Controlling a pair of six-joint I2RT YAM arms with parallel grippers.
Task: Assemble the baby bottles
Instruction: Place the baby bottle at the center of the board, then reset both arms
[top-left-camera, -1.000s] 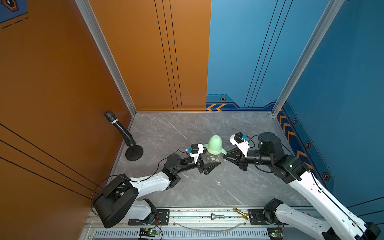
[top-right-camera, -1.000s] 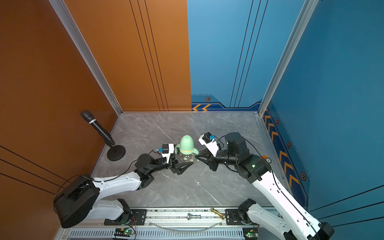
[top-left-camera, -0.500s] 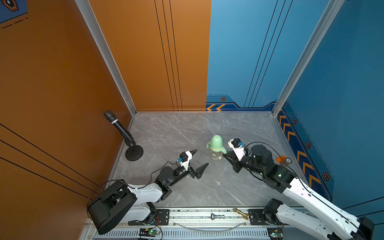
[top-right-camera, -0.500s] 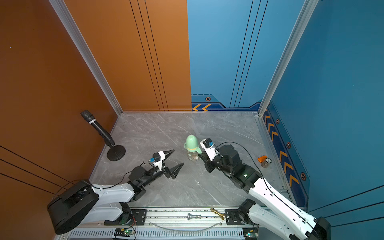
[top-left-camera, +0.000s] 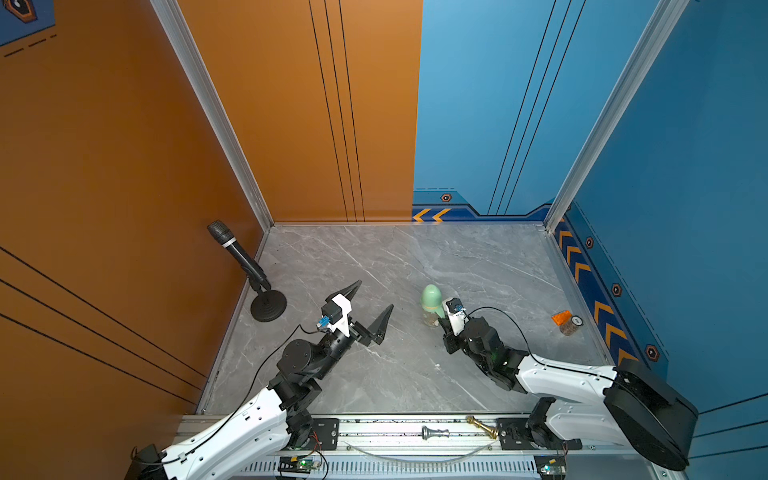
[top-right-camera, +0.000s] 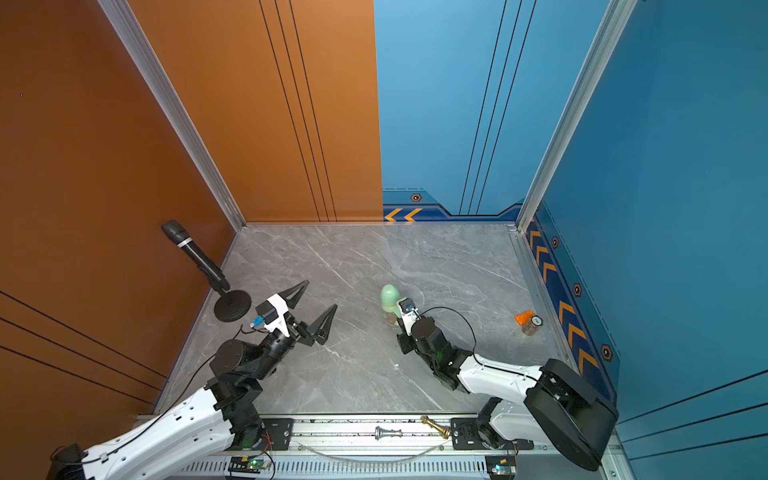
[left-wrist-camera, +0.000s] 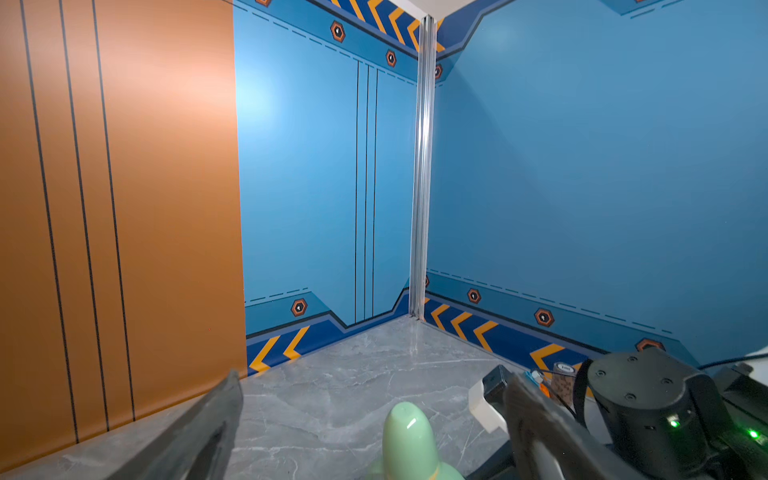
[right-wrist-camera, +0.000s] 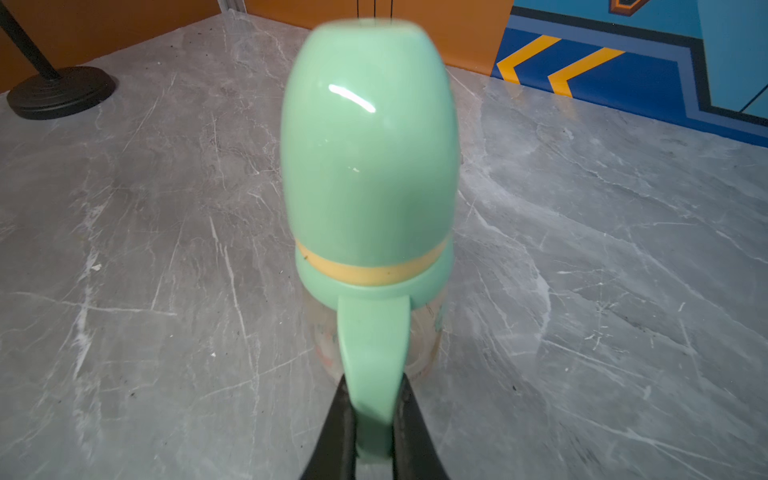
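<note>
Bottle (top-left-camera: 432, 305) stands upright, lower centre in both top views; cap (right-wrist-camera: 370, 137), yellow collar (right-wrist-camera: 374, 272) and handled ring (right-wrist-camera: 432, 282) fitted, looks complete. Right gripper (right-wrist-camera: 374, 407) clamped on one handle (right-wrist-camera: 370, 340); left gripper (top-left-camera: 375, 296) wide, empty, well apart. Remaining: release.

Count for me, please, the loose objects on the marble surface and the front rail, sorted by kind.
Baby bottle: 1
Brown jar with orange piece: 1
Microphone on stand: 1
Chess pieces: 2
Total: 5
</note>
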